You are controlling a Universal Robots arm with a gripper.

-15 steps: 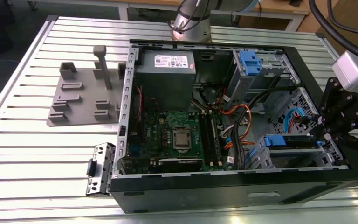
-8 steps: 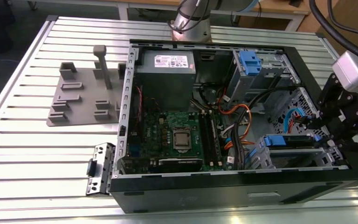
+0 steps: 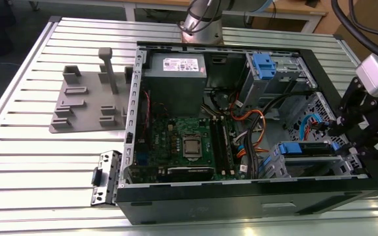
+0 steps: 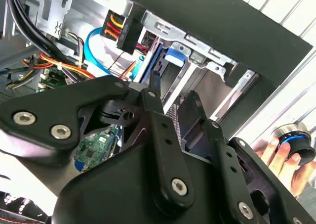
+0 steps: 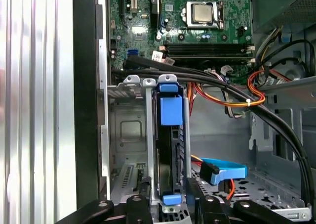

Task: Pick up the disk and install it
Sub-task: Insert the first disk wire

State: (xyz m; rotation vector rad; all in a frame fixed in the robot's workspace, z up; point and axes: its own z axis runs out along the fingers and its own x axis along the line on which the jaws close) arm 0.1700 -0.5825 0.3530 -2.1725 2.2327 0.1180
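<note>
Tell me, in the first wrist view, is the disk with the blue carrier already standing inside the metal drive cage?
Yes. The disk stands on edge between the rails of the metal drive cage, its blue carrier tab at the cage opening.

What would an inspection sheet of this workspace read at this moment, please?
Surface: slatted metal table carrying the open computer case.
Job's things: disk in its blue carrier stands in the case's drive bay.
Clutter: grey fixture plate and black bracket beside the case.
Tool: the tool hangs at the disk's bay.
Cables: orange wires and black cables cross near the bay.
Surroundings: a hand at a knob outside the case.
</note>
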